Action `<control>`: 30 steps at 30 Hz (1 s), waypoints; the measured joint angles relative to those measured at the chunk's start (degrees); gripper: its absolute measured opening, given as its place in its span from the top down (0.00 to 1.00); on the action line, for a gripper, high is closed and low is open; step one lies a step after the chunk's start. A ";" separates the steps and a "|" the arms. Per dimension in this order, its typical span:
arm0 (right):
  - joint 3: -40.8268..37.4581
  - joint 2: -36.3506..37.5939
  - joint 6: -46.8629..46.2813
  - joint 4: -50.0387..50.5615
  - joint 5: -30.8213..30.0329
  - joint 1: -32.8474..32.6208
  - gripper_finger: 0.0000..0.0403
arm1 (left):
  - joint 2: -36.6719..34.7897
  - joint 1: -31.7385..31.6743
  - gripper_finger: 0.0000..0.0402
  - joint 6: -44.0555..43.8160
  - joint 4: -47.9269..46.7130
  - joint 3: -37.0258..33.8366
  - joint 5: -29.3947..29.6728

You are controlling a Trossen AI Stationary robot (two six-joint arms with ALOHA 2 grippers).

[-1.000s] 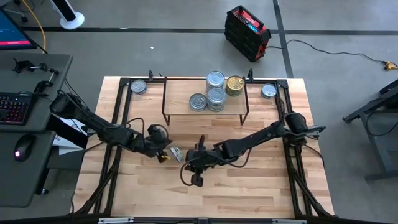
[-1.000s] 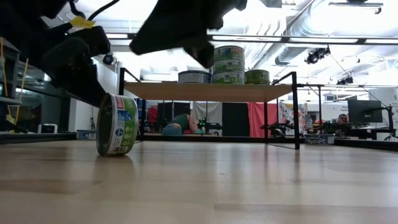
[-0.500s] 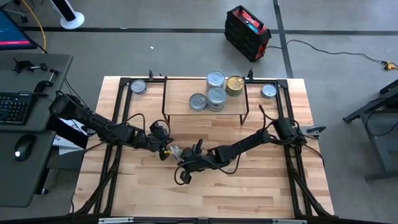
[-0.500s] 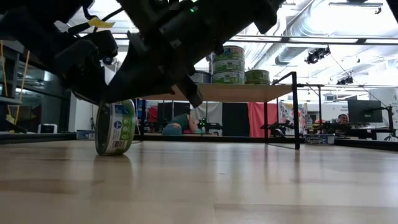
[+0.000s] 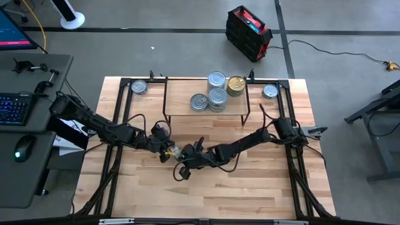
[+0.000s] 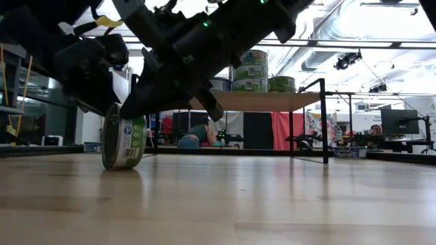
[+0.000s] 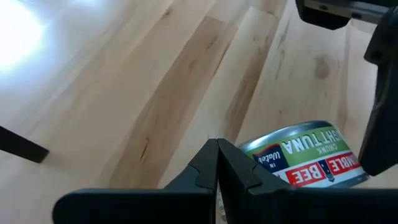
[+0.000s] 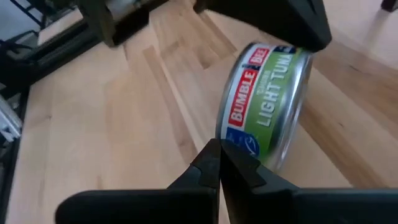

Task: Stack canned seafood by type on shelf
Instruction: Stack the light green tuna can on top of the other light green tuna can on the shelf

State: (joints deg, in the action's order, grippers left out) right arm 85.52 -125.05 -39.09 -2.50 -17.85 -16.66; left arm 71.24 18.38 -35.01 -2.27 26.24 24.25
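A tuna tin [image 6: 124,139] stands on its edge on the worktop [image 5: 262,187], well in from the left edge and about midway between the front and back edges; in the high view it is only a small pale shape [image 5: 175,152] between the two grippers. Its label is green and white, with a red band and the words "LIGHT TUNA" readable in the right wrist view [image 8: 267,102]. The left gripper [image 5: 165,150] sits just beside the tin on the side toward the left edge, its fingers [image 7: 217,163] pressed together with nothing between them, the tips next to the tin's side [image 7: 298,158]. The right gripper [image 5: 182,169] comes in from the right edge, low over the worktop on the tin's front side; its fingers [image 8: 219,163] are likewise closed on nothing, pointing at the tin's rim. Whether either gripper actually touches the tin cannot be told. The shelf [image 5: 178,107] stands at the back edge near the middle. On it are a single tin [image 5: 199,102] toward its front, a stacked tin [image 5: 217,97] just beside it, another stack [image 5: 216,79] behind that, and a gold tin [image 5: 236,85] to the right; the low view shows one stack [image 6: 251,70] several tins tall. Two more tins lie flat on the worktop, one near the back left corner [image 5: 139,87] and one near the back right corner [image 5: 270,91].
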 joint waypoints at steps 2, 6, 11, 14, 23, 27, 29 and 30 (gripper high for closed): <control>0.00 0.00 -0.54 -0.46 0.52 0.21 1.00 | 0.00 0.39 1.00 -0.40 -0.10 0.00 -0.10; 0.02 0.00 -1.40 0.70 1.38 0.21 1.00 | 0.00 1.66 1.00 -2.27 0.10 0.01 -0.12; 0.02 0.00 0.24 1.04 2.03 0.16 1.00 | 0.00 3.47 1.00 -5.17 -0.03 0.00 0.48; 0.02 0.02 0.54 1.32 2.53 0.12 1.00 | -0.02 4.57 1.00 -7.40 -0.12 0.00 0.65; 0.04 0.12 1.95 1.55 7.45 0.12 1.00 | -0.04 8.52 1.00 -11.91 -0.59 0.02 0.47; 0.11 0.22 1.88 1.49 8.04 0.10 1.00 | -0.07 10.20 1.00 -13.65 -1.70 0.02 0.43; 0.13 0.22 1.96 1.43 8.55 0.10 1.00 | -0.07 10.98 1.00 -14.98 -2.17 0.02 0.26; 0.13 0.26 2.01 1.42 8.77 0.10 1.00 | -0.07 11.34 1.00 -15.75 -2.52 0.02 0.14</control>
State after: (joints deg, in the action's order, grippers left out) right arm 85.65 -124.80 -37.08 -1.08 -9.08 -16.56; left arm 71.18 29.72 -50.76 -4.79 26.26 24.40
